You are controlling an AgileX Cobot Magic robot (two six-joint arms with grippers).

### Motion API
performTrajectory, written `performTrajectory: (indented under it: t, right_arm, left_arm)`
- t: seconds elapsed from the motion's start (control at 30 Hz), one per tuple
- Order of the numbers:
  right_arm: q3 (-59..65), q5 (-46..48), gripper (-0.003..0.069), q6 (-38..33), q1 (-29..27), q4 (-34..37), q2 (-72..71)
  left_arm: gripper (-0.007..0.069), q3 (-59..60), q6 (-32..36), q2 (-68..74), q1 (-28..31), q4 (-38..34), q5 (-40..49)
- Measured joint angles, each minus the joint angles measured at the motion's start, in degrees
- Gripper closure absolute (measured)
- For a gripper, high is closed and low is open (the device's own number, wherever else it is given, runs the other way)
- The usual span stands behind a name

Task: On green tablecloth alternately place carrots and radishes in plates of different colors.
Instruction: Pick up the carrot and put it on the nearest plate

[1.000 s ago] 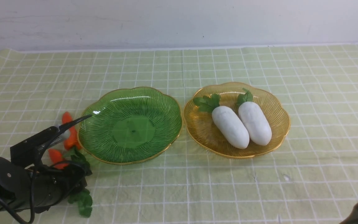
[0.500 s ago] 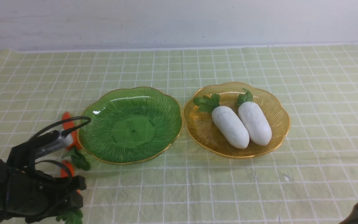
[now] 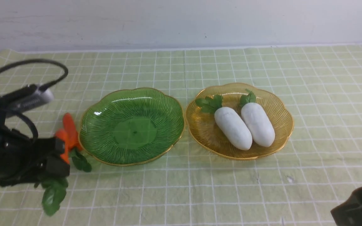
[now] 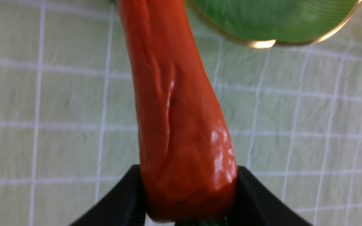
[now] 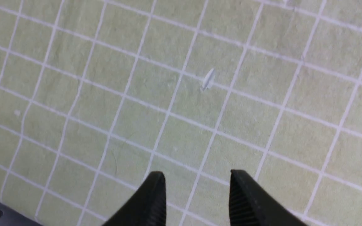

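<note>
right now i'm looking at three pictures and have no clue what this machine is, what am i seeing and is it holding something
This is a robot with two arms, each ending in a two-fingered gripper. The wide picture looks forward from between the arms; the other two come from wrist cameras. On the green tablecloth stand an empty green plate and an amber plate holding two radishes side by side. The left gripper is shut on one carrot near the green plate, seen close up from its wrist. A second carrot lies on the cloth beside that plate. The right gripper is open, holding nothing, above bare cloth.
</note>
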Motion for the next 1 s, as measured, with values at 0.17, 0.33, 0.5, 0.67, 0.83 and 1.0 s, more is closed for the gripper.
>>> performTrajectory:
  t: [0.17,0.33,0.5,0.67,0.83,1.0]
  right_arm:
    - [0.00,-2.35,0.0395,-0.81,0.00,0.00,0.00]
    - [0.00,-2.90,0.0395,-2.22,0.00,0.12,0.00]
    - [0.00,-3.18,0.0395,-2.67,0.00,0.12,0.00]
    - [0.00,-4.01,0.0395,-2.74,0.00,0.12,0.00]
    - [0.00,-4.01,0.0395,-2.74,0.00,0.06,0.00]
    - [0.07,-4.01,0.0395,-2.74,0.00,0.06,0.00]
  left_arm:
    - [0.0326,-6.47,1.40,4.46,-4.71,-0.93,-3.63]
    - [0.0314,-13.85,1.74,12.47,-8.82,-2.25,-7.32]
    - [0.0231,-16.29,1.86,20.61,-9.63,-2.38,-10.40]
    - [0.0152,-17.15,1.91,25.70,-9.70,-3.01,-12.87]
    - [0.0118,-20.22,1.98,27.05,-7.76,-3.41,-13.82]
    - [0.0134,-23.08,1.79,27.05,-2.98,-2.93,-15.14]
